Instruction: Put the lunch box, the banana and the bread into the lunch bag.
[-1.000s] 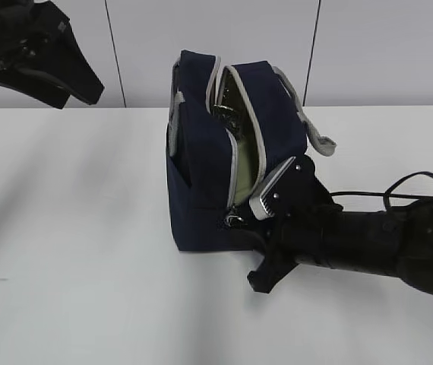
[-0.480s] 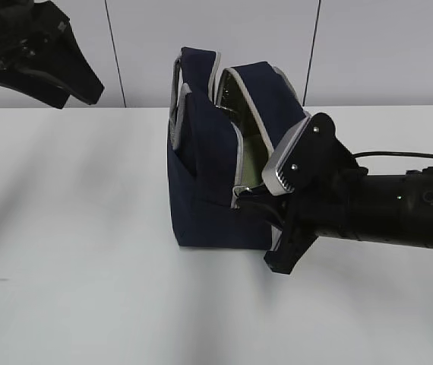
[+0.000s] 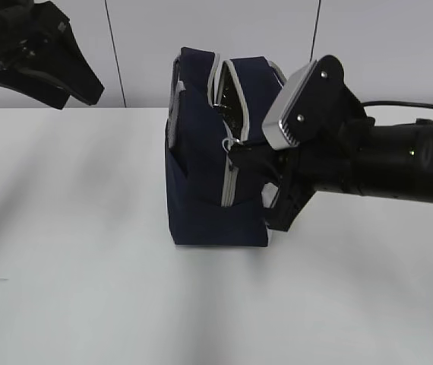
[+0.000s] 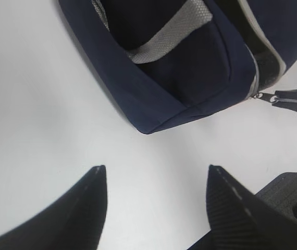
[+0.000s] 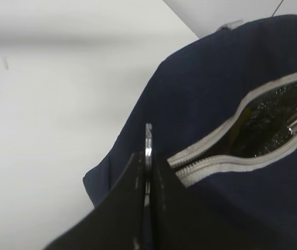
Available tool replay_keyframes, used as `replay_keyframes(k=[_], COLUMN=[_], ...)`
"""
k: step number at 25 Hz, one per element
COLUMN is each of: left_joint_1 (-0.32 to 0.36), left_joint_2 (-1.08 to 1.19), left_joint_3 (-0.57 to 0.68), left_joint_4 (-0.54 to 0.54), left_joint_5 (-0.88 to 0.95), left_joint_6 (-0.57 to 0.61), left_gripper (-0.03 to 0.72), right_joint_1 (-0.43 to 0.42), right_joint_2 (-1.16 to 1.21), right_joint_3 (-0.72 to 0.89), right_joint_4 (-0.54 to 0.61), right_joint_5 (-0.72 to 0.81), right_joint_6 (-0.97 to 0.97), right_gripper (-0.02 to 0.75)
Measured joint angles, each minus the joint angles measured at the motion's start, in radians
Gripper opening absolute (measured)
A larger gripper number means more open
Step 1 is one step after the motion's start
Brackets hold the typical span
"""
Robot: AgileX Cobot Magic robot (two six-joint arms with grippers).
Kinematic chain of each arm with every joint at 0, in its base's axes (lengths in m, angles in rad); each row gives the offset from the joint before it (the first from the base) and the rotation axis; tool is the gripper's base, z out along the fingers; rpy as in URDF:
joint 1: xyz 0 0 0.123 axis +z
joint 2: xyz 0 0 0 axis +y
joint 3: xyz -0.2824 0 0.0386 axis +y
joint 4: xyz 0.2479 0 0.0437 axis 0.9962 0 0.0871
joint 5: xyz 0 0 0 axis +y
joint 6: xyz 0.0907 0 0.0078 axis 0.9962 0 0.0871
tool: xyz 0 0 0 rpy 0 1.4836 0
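Observation:
The navy lunch bag (image 3: 201,190) stands on the white table, its grey zipper tape closed along the lower front and still gaping at the top. It also shows in the left wrist view (image 4: 190,67) and the right wrist view (image 5: 216,104). My right gripper (image 3: 241,148) is shut on the ring zipper pull (image 5: 148,141) at the bag's front, about halfway up. My left gripper (image 4: 156,172) is open and empty, raised at the far left (image 3: 87,87) away from the bag. The lunch box, banana and bread are hidden; only dark shiny lining shows through the gap.
The grey webbing handle (image 4: 169,34) lies over the bag's side. The white table (image 3: 72,266) spreads around the bag. A white panelled wall (image 3: 399,46) stands behind. My right arm (image 3: 399,167) reaches in from the right.
My right gripper has risen along the bag's front with the zipper pull, closing the lower stretch of zipper. The pale green seen through the gap is now covered. The left arm has not moved.

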Motion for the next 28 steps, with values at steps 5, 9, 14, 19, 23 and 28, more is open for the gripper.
replay_keyframes(k=[5,9,14,19,23,28], left_joint_1=[0.000,0.000,0.000,0.000,0.000,0.000], left_joint_2=[0.000,0.000,0.000,0.000,0.000,0.000], left_joint_3=[0.000,0.000,0.000,0.005,0.085,0.258], left_joint_4=[0.000,0.000,0.000,0.000,-0.058,-0.193], left_joint_5=[0.000,0.000,0.000,-0.002,-0.061,-0.212], left_joint_6=[0.000,0.000,0.000,0.007,0.108,0.299], left_gripper=[0.433,0.433,0.433,0.433,0.433,0.433], right_joint_1=[0.000,0.000,0.000,0.000,0.000,0.000], right_joint_2=[0.000,0.000,0.049,0.077,0.077,0.077], right_joint_3=[-0.105,-0.195,-0.312,-0.365,-0.371,-0.371], right_joint_4=[-0.075,-0.265,-0.612,-0.738,-0.742,-0.744], right_joint_5=[0.041,0.071,0.022,-0.022,-0.022,-0.022], right_joint_6=[0.127,0.326,0.703,0.833,0.877,0.930], right_gripper=[0.006,0.006,0.006,0.006,0.006,0.006])
